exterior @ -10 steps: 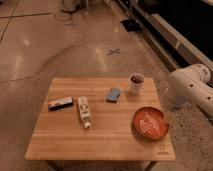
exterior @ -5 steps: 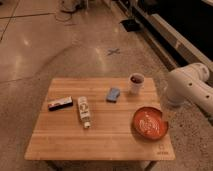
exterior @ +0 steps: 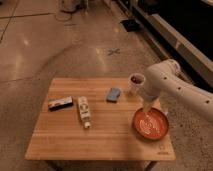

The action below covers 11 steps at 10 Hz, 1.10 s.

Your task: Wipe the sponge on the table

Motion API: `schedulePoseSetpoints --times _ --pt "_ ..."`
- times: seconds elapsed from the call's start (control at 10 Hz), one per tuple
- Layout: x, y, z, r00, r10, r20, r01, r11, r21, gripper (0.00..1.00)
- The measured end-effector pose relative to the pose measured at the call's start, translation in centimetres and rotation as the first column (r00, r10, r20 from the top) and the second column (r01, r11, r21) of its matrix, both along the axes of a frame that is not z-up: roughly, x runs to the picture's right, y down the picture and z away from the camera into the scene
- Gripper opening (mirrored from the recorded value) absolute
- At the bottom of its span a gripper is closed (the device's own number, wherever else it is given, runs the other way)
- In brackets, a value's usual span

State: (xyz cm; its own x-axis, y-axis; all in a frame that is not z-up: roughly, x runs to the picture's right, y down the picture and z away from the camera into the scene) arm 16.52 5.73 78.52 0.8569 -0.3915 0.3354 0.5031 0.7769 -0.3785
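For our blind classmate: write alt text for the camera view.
A white robot arm reaches over a wooden table, its gripper over an orange plate. A blue sponge lies untouched mid-table, near a cup, a tube and a dark box.

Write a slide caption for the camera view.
Gripper hangs over the orange plate near the table edge; the blue sponge lies mid-table, apart from it, near a cup.

You have one table holding one blue sponge, one dark box, one pale tube, one cup and one orange plate; one gripper hangs over the plate.
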Motion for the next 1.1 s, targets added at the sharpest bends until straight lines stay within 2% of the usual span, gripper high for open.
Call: schedulePoseSetpoints --times 0.2,0.4,0.7,0.9,1.1 --pt "-1.5 -1.3 3.3 0.997 -0.072 0.021 0.072 0.9974 0.002 0.65" --pt "-4.5 -3.4 7.2 0.988 -0.143 0.057 0.143 0.9896 0.010 0.65" --pt "-8.0 -4.6 10.4 0.972 -0.203 0.120 0.203 0.9791 0.017 0.65" --pt "-9.7 -5.1 12.6 0.954 -0.263 0.143 0.262 0.9647 0.028 0.65" --pt "-10.2 -5.4 14.1 0.944 -0.291 0.152 0.289 0.9565 0.035 0.65"
